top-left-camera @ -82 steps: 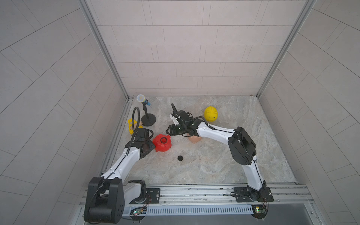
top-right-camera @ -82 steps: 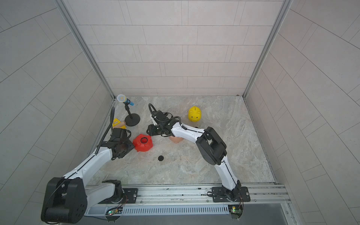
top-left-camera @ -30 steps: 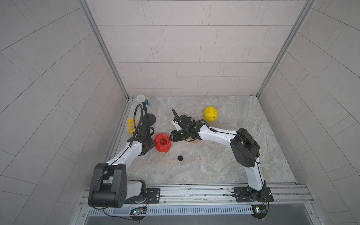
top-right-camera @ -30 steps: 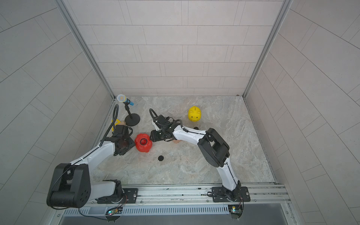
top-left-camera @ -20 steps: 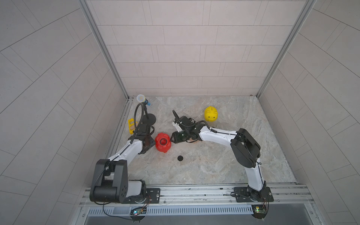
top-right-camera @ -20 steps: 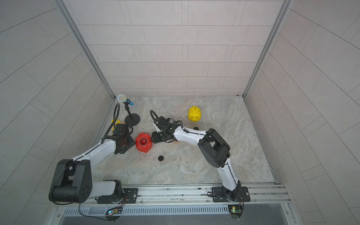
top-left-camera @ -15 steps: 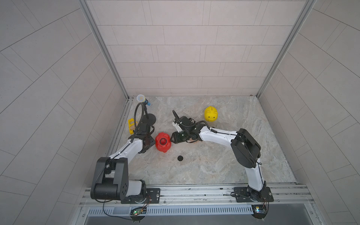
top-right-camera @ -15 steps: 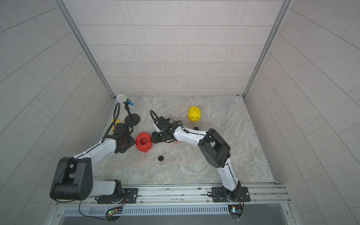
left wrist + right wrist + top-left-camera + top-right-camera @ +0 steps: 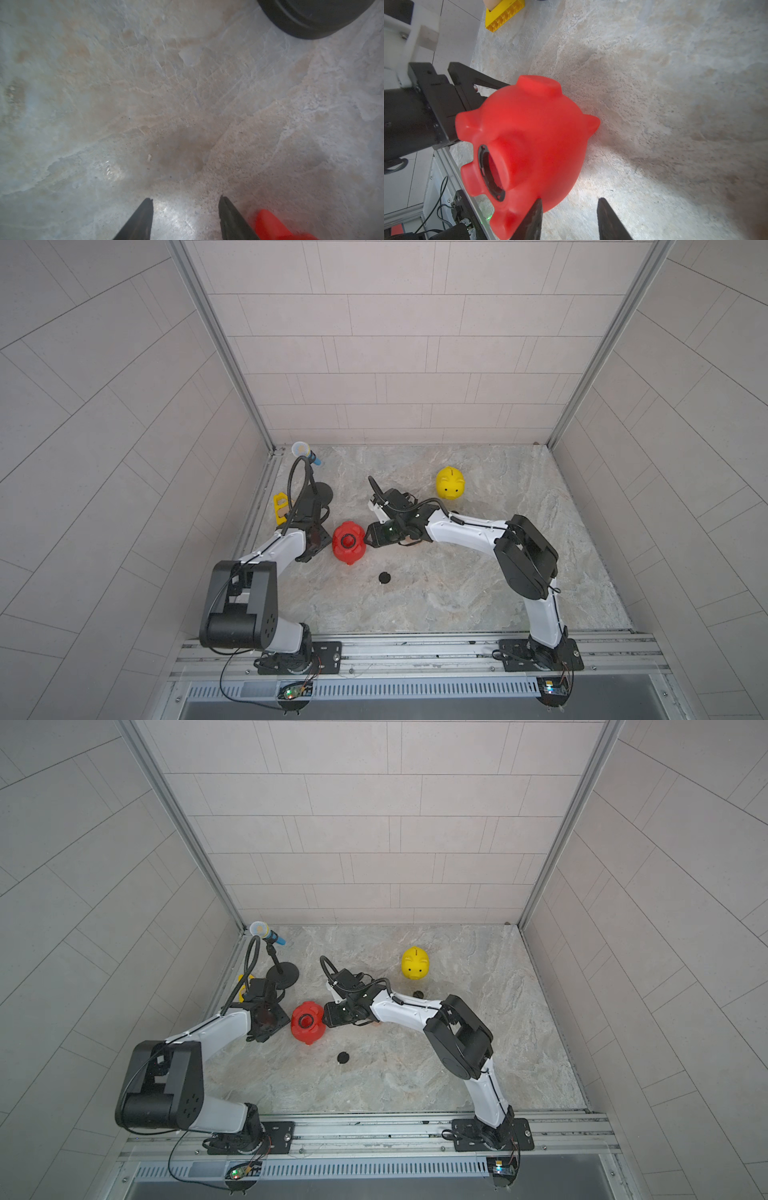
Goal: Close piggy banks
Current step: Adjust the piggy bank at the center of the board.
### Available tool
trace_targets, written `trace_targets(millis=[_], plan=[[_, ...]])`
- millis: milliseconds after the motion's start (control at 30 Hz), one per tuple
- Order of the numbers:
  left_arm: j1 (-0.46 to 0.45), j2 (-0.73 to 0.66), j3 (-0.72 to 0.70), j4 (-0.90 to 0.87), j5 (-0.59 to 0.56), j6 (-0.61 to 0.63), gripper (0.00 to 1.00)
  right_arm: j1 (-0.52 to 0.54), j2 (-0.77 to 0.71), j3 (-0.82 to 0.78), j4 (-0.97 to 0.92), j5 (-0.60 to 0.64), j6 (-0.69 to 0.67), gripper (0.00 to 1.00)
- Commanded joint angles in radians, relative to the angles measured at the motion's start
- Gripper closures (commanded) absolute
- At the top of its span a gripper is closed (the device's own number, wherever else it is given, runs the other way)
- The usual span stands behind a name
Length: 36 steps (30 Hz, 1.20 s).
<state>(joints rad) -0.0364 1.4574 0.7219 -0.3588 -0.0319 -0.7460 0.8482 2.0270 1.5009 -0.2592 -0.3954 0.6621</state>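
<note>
The red piggy bank (image 9: 348,542) (image 9: 307,1022) lies belly up with its round hole uncovered (image 9: 492,170). My left gripper (image 9: 318,537) (image 9: 185,202) stands open and empty at the pig's left side; a red edge (image 9: 276,226) sits outside one finger. My right gripper (image 9: 368,536) (image 9: 569,204) is open and empty at the pig's right side, one finger (image 9: 536,214) against its body. The yellow piggy bank (image 9: 450,483) stands upright farther back. A peach sliver (image 9: 409,537) shows under the right arm. Black round plugs lie loose: one (image 9: 385,577) in front, one (image 9: 418,993) by the yellow pig.
A toy microphone (image 9: 305,452) on a black stand with a round base (image 9: 323,494) (image 9: 311,16) rises behind the left gripper. A yellow triangular toy (image 9: 280,506) (image 9: 504,14) lies by the left wall. The metal rail (image 9: 395,655) runs along the front.
My right gripper has moved slightly toward the front and to the right, by the red pig. The left gripper has shifted slightly back beside the red pig.
</note>
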Motion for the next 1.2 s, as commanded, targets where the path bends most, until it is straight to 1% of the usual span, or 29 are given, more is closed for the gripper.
trace_targets(millis=[0,367,533,600,767,900,1167], plan=[[-0.019,0.027,0.023,0.009,0.045,0.016,0.45,0.027,-0.029,-0.009,0.014,-0.006,-0.001,0.56],[-0.019,0.038,0.035,-0.006,0.036,0.045,0.44,0.031,-0.03,-0.01,0.011,0.003,-0.002,0.55],[-0.017,0.016,0.043,-0.044,0.023,0.042,0.44,0.031,-0.041,-0.01,0.002,0.023,-0.013,0.54],[-0.016,-0.002,0.049,-0.07,0.002,0.033,0.43,0.031,-0.054,-0.016,0.002,0.034,-0.015,0.55],[-0.008,-0.045,0.053,-0.101,-0.003,0.027,0.42,0.031,-0.074,-0.024,-0.002,0.053,-0.021,0.55],[0.015,-0.087,0.044,-0.125,-0.001,0.027,0.42,0.031,-0.09,-0.029,-0.007,0.065,-0.026,0.54],[0.043,-0.252,0.056,-0.212,0.037,0.027,0.42,0.03,-0.162,-0.054,-0.035,0.109,-0.05,0.55]])
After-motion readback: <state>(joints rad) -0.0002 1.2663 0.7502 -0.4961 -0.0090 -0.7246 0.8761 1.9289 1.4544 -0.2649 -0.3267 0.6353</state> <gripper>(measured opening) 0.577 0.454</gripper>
